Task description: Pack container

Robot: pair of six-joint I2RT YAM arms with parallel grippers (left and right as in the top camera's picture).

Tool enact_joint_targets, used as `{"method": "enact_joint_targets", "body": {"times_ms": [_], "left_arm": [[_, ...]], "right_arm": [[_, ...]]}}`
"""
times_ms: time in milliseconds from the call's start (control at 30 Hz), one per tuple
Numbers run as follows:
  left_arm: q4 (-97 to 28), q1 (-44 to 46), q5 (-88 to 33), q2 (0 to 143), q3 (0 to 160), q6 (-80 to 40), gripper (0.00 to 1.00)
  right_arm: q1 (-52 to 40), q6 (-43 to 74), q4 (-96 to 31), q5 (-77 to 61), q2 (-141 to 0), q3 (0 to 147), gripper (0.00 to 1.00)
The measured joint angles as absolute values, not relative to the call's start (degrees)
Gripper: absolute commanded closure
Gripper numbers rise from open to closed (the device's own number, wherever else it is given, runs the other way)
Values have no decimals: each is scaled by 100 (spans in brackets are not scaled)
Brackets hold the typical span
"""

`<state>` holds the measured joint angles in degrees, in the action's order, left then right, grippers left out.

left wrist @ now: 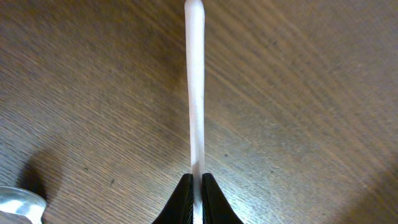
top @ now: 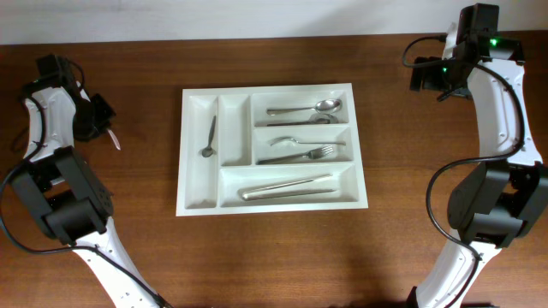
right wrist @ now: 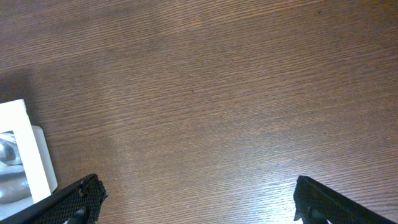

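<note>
The left gripper [left wrist: 196, 182], at the upper left of the overhead view, is clamped partway along a slender white rod-like handle [left wrist: 196, 93]; which utensil it belongs to I cannot tell. Held partway along, it may swivel or slip out in transit. The large white rectangular plastic cutlery tray [top: 272, 210] sits mid-table, its raised left wall a ledge to clear. Bare brown wooden table [top: 145, 239] lies between. The right gripper [right wrist: 199, 194], upper right, gapes wide and holds nothing.
</note>
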<state>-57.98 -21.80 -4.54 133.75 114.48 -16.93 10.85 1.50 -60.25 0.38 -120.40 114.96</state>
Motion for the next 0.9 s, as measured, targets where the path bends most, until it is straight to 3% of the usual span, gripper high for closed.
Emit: {"method": "enact_joint_targets", "body": {"times_ms": [900], "left_arm": [[-6077, -2180, -451, 13375, 11819, -1673, 98]], "right_arm": [[1083, 152, -6025, 38, -12040, 11493, 1]]}}
